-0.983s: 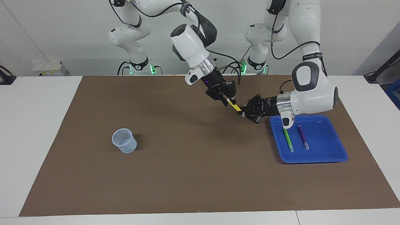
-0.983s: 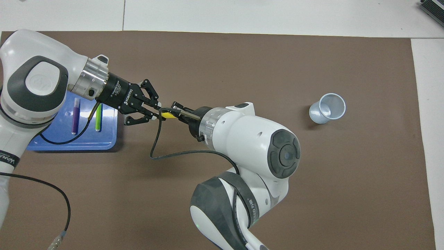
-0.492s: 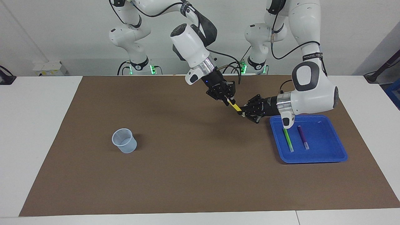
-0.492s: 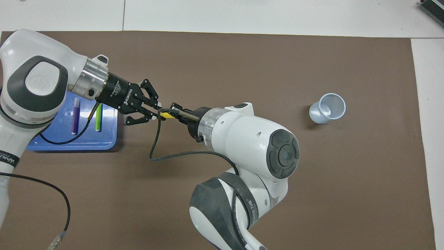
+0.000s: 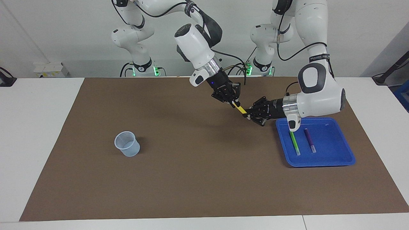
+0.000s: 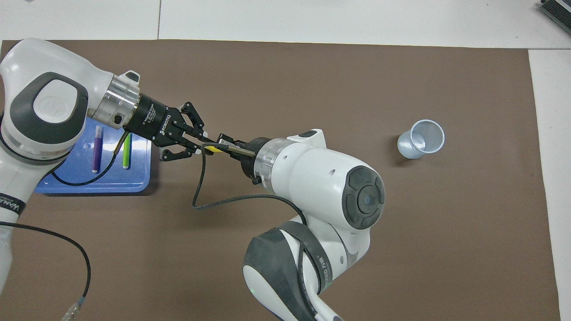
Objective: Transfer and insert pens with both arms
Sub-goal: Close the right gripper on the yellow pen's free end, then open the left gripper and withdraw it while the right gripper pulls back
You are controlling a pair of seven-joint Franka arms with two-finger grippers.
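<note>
Yellow pen (image 5: 240, 109) spans both clamped jaws over the mat, left gripper (image 5: 247, 115) and right gripper (image 5: 232, 103) each gripping an end.

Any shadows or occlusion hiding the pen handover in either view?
Facing view: even lighting, soft shadows only on the mat beneath the arms and beside the cup; the yellow pen shows clearly between both end effectors. Overhead view: the right gripper hides most of the pen; only a sliver of yellow shows.
</note>
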